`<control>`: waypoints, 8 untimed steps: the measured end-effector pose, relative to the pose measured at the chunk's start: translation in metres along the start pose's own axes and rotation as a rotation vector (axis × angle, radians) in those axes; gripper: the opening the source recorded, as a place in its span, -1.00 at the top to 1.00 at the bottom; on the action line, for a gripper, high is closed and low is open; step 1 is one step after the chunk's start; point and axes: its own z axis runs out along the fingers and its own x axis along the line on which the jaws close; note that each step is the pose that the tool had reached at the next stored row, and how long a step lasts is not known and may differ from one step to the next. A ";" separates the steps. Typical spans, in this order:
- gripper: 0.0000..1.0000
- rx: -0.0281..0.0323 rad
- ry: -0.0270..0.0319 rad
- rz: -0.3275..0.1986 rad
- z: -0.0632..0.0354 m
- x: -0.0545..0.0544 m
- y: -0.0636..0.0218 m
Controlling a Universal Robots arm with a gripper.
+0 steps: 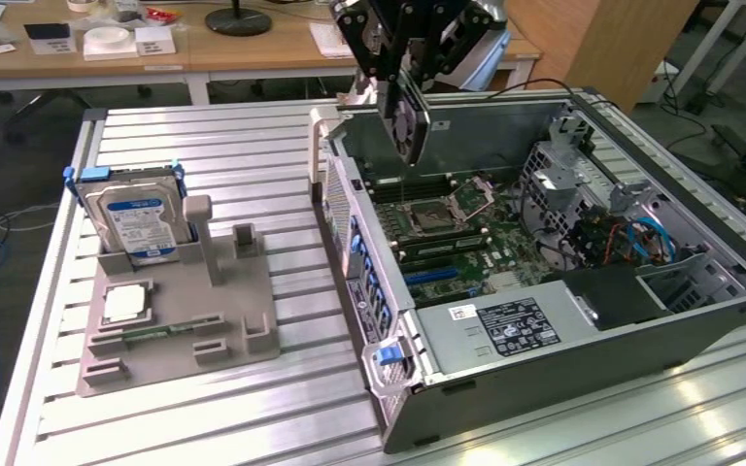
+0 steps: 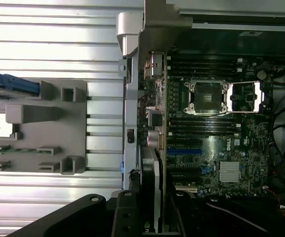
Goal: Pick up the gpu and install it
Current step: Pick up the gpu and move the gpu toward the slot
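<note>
The gpu hangs upright on its edge, its black fan face toward the exterior view's left. My gripper is shut on its top edge and holds it above the rear wall of the open computer case. The wrist view has the gpu edge-on between my fingers, over the case's back edge. Past it lies the green motherboard with its CPU socket and blue expansion slots. The card hangs clear of the motherboard.
A grey fixture on the slatted metal table holds a silver hard drive, a square CPU chip and a memory stick. Power supply and cables fill the case's near side. Wooden desks stand behind.
</note>
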 end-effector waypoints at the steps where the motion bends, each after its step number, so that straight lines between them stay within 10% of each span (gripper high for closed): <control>1: 0.44 0.0001 0.0000 0.000 0.0000 -0.001 0.0000; 8: 0.44 0.0000 0.0001 0.000 0.0000 -0.013 0.0000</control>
